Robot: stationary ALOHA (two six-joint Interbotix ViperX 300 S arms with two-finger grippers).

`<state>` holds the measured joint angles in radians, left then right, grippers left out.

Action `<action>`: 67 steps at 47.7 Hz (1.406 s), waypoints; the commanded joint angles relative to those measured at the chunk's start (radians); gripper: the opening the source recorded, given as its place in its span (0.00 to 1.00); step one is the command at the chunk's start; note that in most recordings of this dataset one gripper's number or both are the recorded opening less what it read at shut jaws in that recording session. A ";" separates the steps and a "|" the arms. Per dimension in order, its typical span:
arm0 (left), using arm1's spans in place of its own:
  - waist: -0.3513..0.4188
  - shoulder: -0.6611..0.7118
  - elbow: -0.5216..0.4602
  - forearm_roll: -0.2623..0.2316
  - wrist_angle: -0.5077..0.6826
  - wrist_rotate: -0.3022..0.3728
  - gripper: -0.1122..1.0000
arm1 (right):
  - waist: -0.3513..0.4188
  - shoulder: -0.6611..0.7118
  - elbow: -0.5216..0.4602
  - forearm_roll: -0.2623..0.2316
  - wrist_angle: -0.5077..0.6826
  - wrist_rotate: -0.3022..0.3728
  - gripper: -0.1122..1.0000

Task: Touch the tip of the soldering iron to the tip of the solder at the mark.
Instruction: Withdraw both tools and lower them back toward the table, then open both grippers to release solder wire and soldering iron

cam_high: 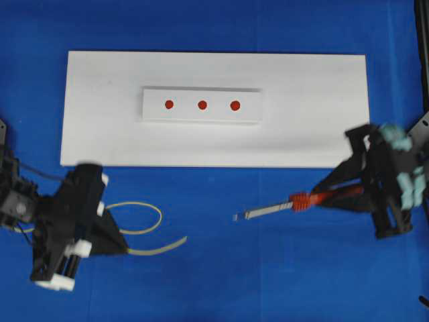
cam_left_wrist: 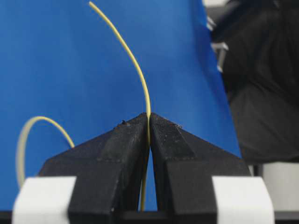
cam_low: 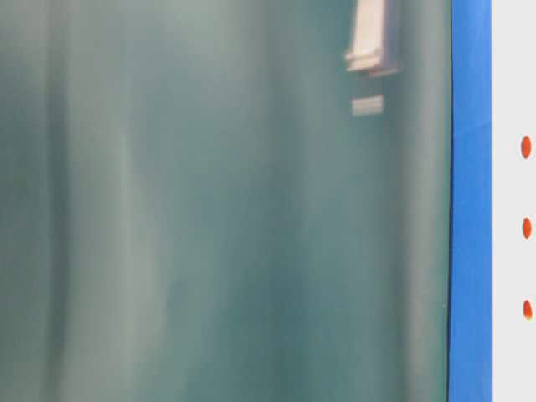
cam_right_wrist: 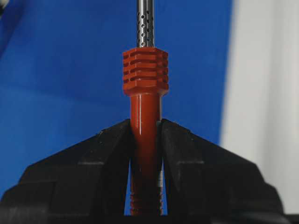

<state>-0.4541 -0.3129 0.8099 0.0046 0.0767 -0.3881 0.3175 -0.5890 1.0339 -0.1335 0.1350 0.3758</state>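
We see the left tool [cam_left_wrist: 149, 121] pinching the thin yellow curling solder [cam_left_wrist: 135, 65] over blue cloth [cam_high: 214, 268]; the right tool [cam_right_wrist: 145, 128] clamps the iron [cam_right_wrist: 145, 112] by its glossy red handle, ribbed collar and perforated steel shaft beyond.

The overhead view looks straight down on the blue table [cam_high: 221, 221] and white board [cam_high: 315, 114]. The table-level view sits low and close, mostly blurred, catching the board's edge [cam_low: 512, 84] and red marks [cam_low: 526, 146] shared with overhead. Each wrist view looks close along its jaws: left at the solder [cam_left_wrist: 140, 79], right at the iron [cam_right_wrist: 145, 93].
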 commanded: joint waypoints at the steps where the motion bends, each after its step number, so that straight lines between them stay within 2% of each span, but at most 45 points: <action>1: -0.018 0.034 0.015 0.002 -0.080 -0.009 0.12 | 0.032 0.087 -0.028 0.008 -0.066 0.009 0.17; 6: -0.029 0.121 0.052 0.002 -0.196 -0.032 0.12 | 0.060 0.210 -0.028 0.012 -0.126 0.037 0.17; 12: -0.032 0.232 0.058 0.002 -0.279 -0.032 0.12 | 0.083 0.339 -0.034 0.020 -0.186 0.064 0.16; 23: -0.032 0.368 0.026 0.002 -0.285 -0.023 0.12 | 0.100 0.522 -0.066 0.020 -0.261 0.080 0.16; 35: -0.032 0.373 0.026 0.002 -0.270 -0.020 0.12 | 0.100 0.604 -0.086 0.029 -0.296 0.081 0.17; 38: -0.032 0.374 0.023 0.002 -0.256 -0.021 0.17 | 0.100 0.604 -0.086 0.043 -0.295 0.081 0.18; 43: -0.032 0.371 0.018 0.002 -0.222 -0.026 0.40 | 0.100 0.603 -0.089 0.055 -0.287 0.081 0.37; 49: -0.032 0.334 0.009 0.002 -0.161 -0.011 0.75 | 0.100 0.577 -0.106 0.055 -0.250 0.078 0.72; 51: -0.031 0.314 0.003 0.002 -0.138 -0.003 0.84 | 0.100 0.557 -0.114 0.054 -0.224 0.072 0.82; 54: -0.025 0.267 -0.003 0.003 -0.091 0.015 0.85 | 0.098 0.515 -0.127 0.046 -0.173 0.064 0.91; 60: -0.002 0.169 -0.008 0.003 -0.002 0.072 0.76 | 0.075 0.396 -0.155 0.000 -0.038 0.055 0.85; 67: 0.061 0.051 0.008 0.003 0.060 0.163 0.75 | 0.020 0.249 -0.167 -0.075 0.084 0.055 0.86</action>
<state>-0.4234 -0.1917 0.8237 0.0061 0.1150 -0.2562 0.3636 -0.2623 0.8897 -0.1779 0.1733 0.4310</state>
